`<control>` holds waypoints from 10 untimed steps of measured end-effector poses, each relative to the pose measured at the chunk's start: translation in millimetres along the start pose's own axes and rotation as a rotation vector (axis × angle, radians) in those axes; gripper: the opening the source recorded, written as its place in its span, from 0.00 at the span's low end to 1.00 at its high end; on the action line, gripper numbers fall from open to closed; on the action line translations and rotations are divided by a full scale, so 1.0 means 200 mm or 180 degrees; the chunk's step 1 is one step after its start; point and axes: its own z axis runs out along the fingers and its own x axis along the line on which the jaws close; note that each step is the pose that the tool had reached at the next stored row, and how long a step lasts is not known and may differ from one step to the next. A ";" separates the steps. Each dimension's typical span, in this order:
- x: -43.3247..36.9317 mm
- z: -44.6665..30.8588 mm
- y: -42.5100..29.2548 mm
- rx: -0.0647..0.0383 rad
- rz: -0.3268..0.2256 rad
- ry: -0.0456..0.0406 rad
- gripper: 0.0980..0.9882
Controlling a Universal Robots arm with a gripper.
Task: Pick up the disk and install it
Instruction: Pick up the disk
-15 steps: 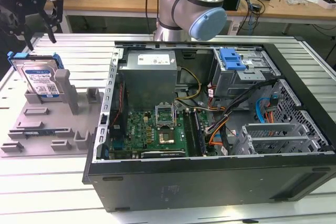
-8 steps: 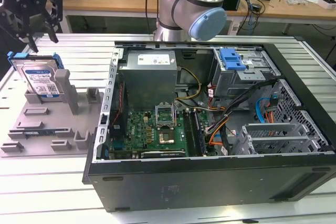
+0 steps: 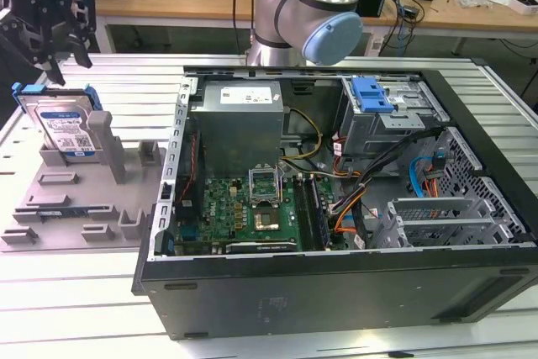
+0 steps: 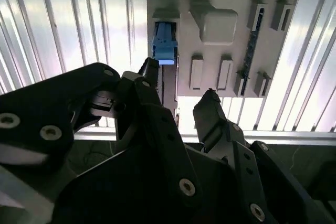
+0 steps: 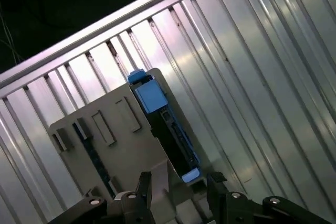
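Exterior view: gripper (image 3: 70,65) hovers above the disk (image 3: 64,128), fingers wide, empty; pickup approach, descent must straddle its edges.

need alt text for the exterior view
An open black robot hand hovers above a silver hard drive with a blue-and-white label, standing on edge in a grey plastic holder on a ribbed metal table. An open black computer case lies at the exterior view's right.

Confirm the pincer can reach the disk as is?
Likely yes. The open pincer hangs right above the disk, which stands on edge in the grey holder; its top edge looks bare, with nothing between them.
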 end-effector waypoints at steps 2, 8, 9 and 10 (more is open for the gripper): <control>0.000 0.002 0.000 0.0002 -0.0128 0.0003 0.50; 0.000 0.017 0.000 0.0012 -0.0839 0.0020 0.50; -0.005 0.020 0.003 0.0017 -0.0923 0.0031 0.50; -0.009 0.019 0.005 0.0023 -0.0930 0.0050 0.50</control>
